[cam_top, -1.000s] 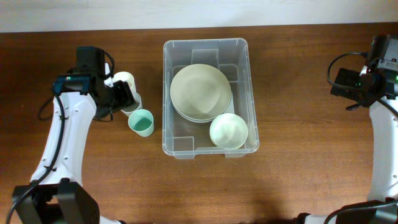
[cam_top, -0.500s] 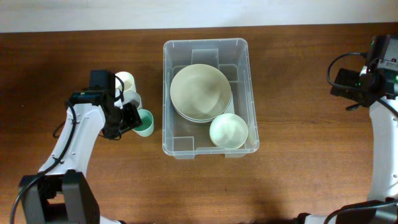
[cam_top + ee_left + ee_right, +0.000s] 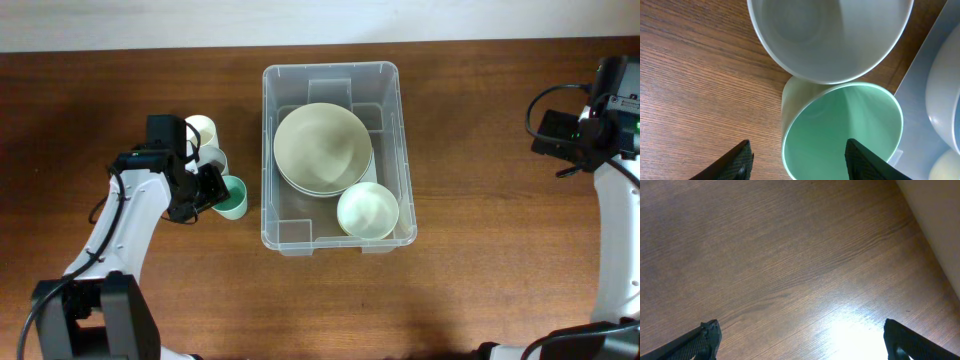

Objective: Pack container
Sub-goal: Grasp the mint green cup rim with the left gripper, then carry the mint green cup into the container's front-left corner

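Observation:
The container (image 3: 330, 80), a clear bin, stands mid-table holding a stack of pale plates (image 3: 322, 148) and a pale bowl (image 3: 367, 210). Left of it stand a mint green cup (image 3: 232, 198) and two white cups (image 3: 202, 130). My left gripper (image 3: 208, 190) is at the green cup. In the left wrist view this gripper (image 3: 797, 162) is open. One fingertip (image 3: 737, 162) is outside the green cup (image 3: 845, 125) and the other is over its inside, neither touching its wall. My right gripper (image 3: 800, 340) is wide open over bare wood at the far right (image 3: 556, 138).
A white cup (image 3: 830, 35) sits right behind the green one, touching it. The container's wall (image 3: 935, 65) rises just to the right of the cups. Dark wood table (image 3: 480, 250) extends on both sides, and its far edge runs along the top.
My left gripper has moved from beside the white cups toward me and right onto the green cup's rim, its jaws narrowing a little. The right arm has not moved.

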Action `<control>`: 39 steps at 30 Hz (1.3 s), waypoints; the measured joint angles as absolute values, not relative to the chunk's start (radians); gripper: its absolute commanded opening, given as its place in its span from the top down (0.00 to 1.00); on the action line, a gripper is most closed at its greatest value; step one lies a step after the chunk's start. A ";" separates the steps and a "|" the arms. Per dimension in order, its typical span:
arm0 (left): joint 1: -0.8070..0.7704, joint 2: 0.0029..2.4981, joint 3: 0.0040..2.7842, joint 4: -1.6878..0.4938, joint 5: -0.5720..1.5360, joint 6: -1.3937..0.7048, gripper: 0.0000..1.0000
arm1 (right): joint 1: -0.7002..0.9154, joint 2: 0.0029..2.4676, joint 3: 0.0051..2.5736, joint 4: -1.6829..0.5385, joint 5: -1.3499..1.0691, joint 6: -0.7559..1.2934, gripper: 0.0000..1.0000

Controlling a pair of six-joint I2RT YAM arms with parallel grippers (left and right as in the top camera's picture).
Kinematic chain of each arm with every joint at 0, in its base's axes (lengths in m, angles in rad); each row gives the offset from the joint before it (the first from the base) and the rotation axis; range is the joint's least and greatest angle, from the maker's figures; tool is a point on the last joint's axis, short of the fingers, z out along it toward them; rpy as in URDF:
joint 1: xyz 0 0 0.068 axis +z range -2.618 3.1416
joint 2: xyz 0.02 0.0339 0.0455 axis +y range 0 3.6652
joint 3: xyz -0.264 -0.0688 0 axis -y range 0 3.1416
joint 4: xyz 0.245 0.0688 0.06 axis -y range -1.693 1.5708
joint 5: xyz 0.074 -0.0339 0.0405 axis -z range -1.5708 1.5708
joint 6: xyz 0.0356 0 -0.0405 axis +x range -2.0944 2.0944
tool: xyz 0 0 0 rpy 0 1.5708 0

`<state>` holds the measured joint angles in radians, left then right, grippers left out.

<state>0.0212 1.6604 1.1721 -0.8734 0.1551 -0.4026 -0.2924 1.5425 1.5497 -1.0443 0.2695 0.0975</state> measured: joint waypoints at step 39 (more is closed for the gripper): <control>0.005 1.590 1.084 -0.830 0.133 -0.454 0.99 | -0.292 1.542 1.550 -1.044 0.269 0.097 0.01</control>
<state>0.0051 1.5902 1.0840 -0.8299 0.1333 -0.4541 -0.2924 1.5425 1.5497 -1.0443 0.2691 0.0967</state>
